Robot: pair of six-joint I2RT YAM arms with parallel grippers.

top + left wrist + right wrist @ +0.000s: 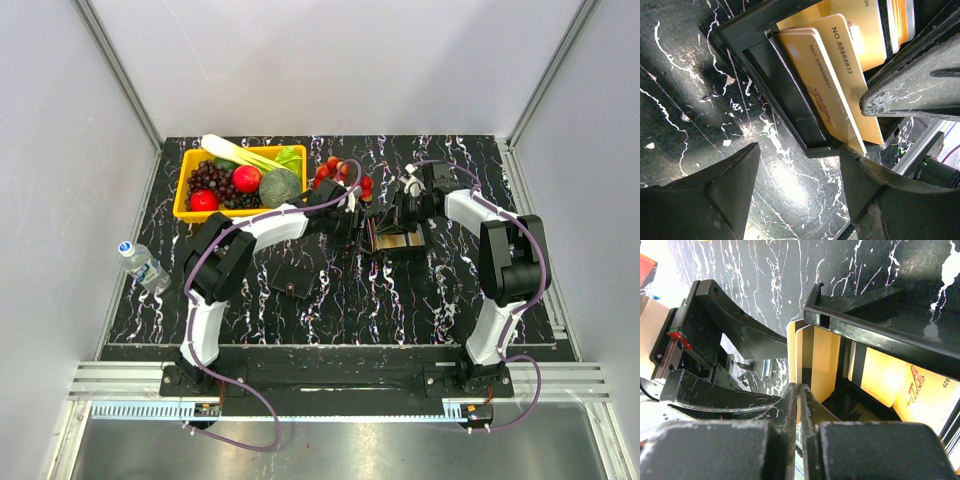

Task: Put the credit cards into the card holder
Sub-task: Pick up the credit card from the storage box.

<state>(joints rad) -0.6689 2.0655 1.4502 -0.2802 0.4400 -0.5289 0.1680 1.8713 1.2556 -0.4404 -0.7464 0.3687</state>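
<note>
We see the credit cards (825, 85), tan to gold, standing on edge and leaning together in a shallow black tray (775, 70) at the middle of the table (420, 300) (one carries a printed row of eights). None sits in the card holder (293, 282), which lies flat and black on the table, nearer the arm bases and to the left of the tray, apart from it. The right gripper (800, 400) is pinched to a thin slit on the edge of an upright card. The left gripper (800, 195) stands wide, holding nothing, its fingers straddling the tray's corner. Farther left we find a yellow basket (182, 195) of fruit and vegetables and a water bottle (143, 264).
</note>
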